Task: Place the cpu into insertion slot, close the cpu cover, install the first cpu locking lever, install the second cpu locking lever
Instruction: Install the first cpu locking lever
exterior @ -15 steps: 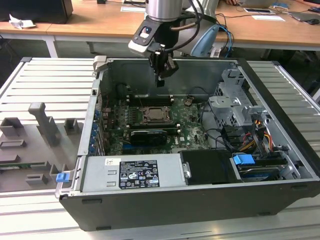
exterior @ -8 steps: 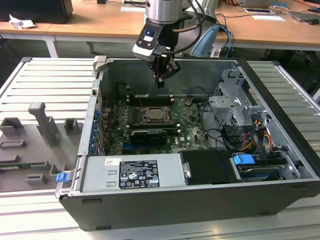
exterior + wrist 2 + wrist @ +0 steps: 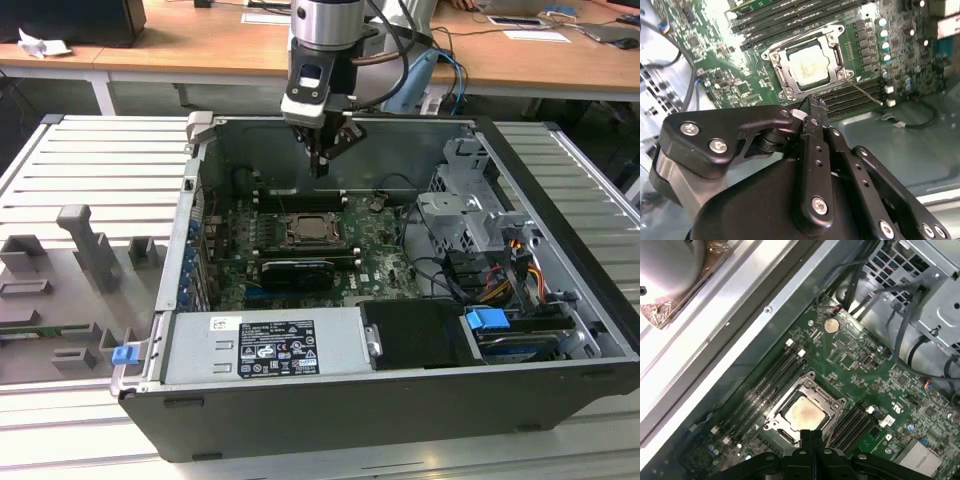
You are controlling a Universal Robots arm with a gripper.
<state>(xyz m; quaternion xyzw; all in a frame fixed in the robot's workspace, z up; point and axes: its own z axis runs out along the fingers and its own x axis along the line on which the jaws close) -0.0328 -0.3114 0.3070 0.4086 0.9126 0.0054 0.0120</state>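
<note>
The cpu (image 3: 807, 67) is a pale square chip lying flat in the insertion slot (image 3: 781, 82) on the green board inside the open computer case. The silver cpu cover (image 3: 834, 49) lies down around it as a frame, with the chip showing through its window. In the first wrist view the cpu (image 3: 805, 415) and cpu cover (image 3: 834, 407) sit just beyond my fingertips. In the exterior view my gripper (image 3: 320, 165) hangs above the board, a little behind the cpu (image 3: 303, 229). My gripper (image 3: 810, 103) is shut, and I see nothing between its fingers. A thin wire lever (image 3: 865, 92) runs out from one socket corner.
Long black memory slots (image 3: 772, 377) flank the socket on both sides. A grey power supply (image 3: 265, 345) fills the case front, and a metal drive cage (image 3: 470, 200) with cables stands at the exterior view's right. A coin battery (image 3: 830, 325) sits on the board. The case walls (image 3: 300, 140) enclose the workspace.
</note>
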